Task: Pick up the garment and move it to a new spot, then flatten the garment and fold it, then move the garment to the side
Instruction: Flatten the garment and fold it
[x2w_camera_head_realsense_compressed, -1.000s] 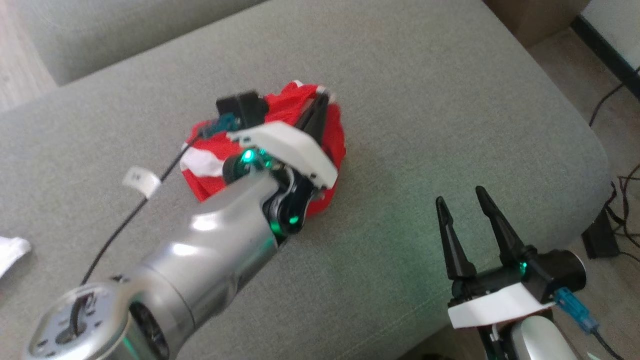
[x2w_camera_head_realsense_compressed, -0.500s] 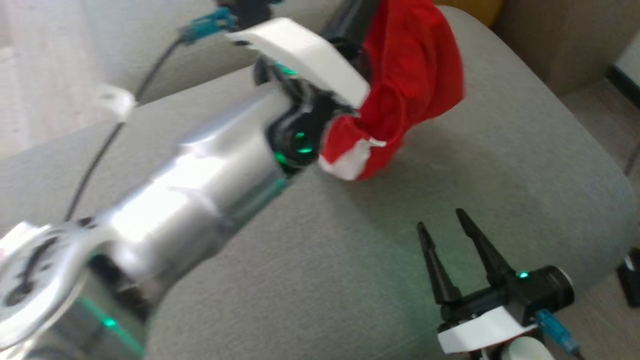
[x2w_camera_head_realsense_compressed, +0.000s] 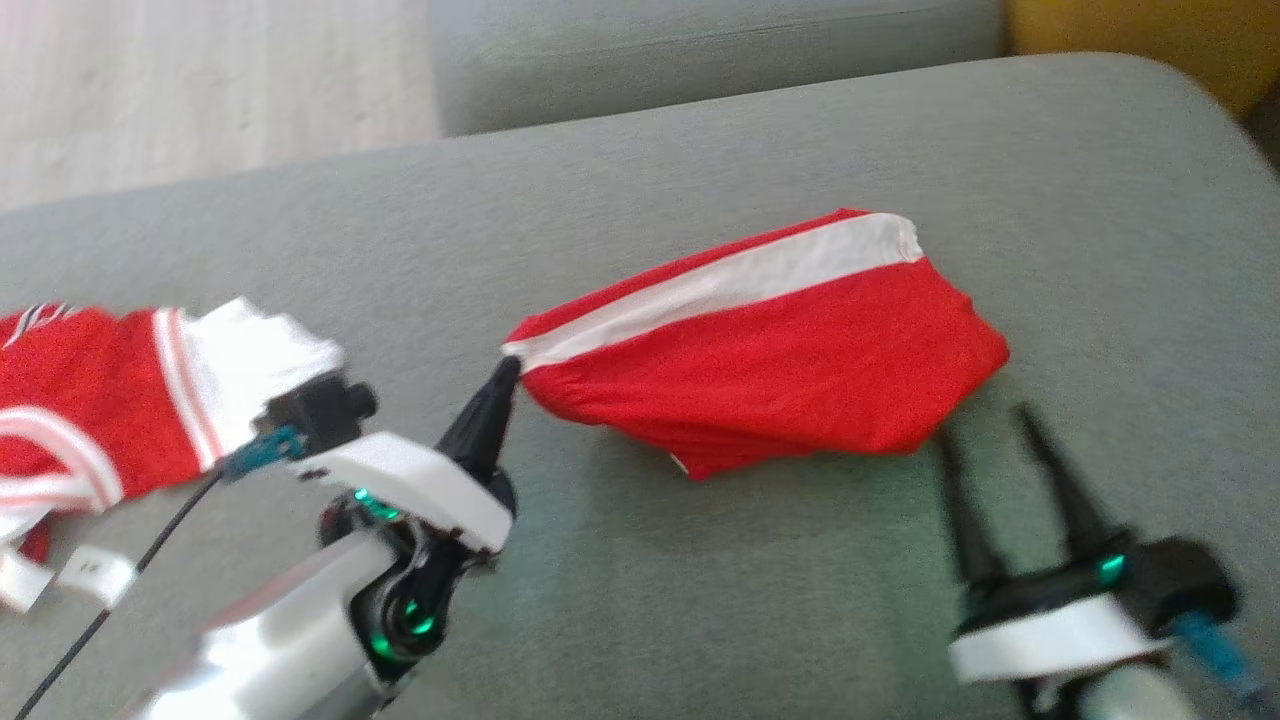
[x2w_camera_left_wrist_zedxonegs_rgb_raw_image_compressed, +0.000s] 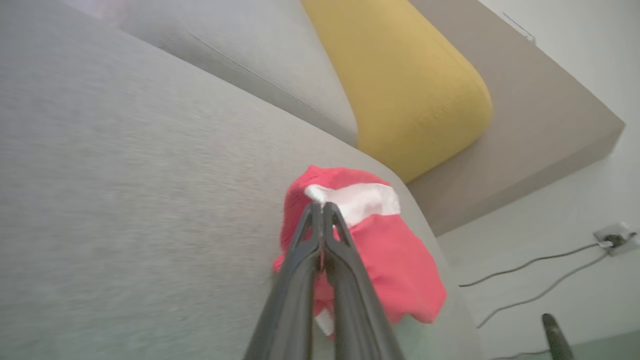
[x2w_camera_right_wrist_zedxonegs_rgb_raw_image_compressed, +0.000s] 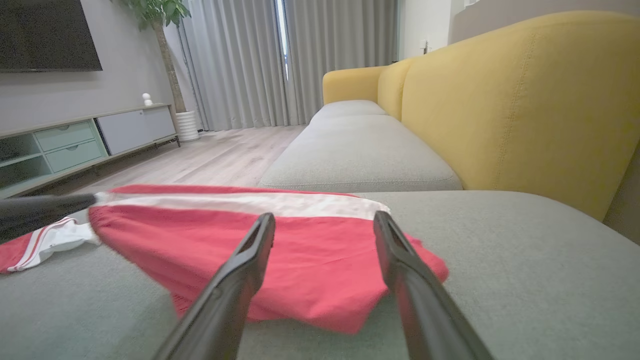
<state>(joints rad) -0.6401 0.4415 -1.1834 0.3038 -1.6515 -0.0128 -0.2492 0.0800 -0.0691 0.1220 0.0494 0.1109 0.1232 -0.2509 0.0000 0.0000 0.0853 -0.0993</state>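
The left claw (x2w_camera_head_realsense_compressed: 505, 378) is clenched on the white-banded corner of the red garment (x2w_camera_head_realsense_compressed: 780, 370), which stretches toward 3 o'clock over the grey sofa cushion (x2w_camera_head_realsense_compressed: 700, 600). The right claw (x2w_camera_head_realsense_compressed: 985, 425), blurred at 5 o'clock, is spread wide and holds nothing. A second red-and-white cloth (x2w_camera_head_realsense_compressed: 90, 400) at 9 o'clock is cut off by the edge.

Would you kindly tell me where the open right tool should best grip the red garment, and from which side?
Probably the right end of the white band, coming in from the right edge of the garment. The left tool pinches the band's left end, so the band runs straight and easy to find; the right tool stands open near that side.
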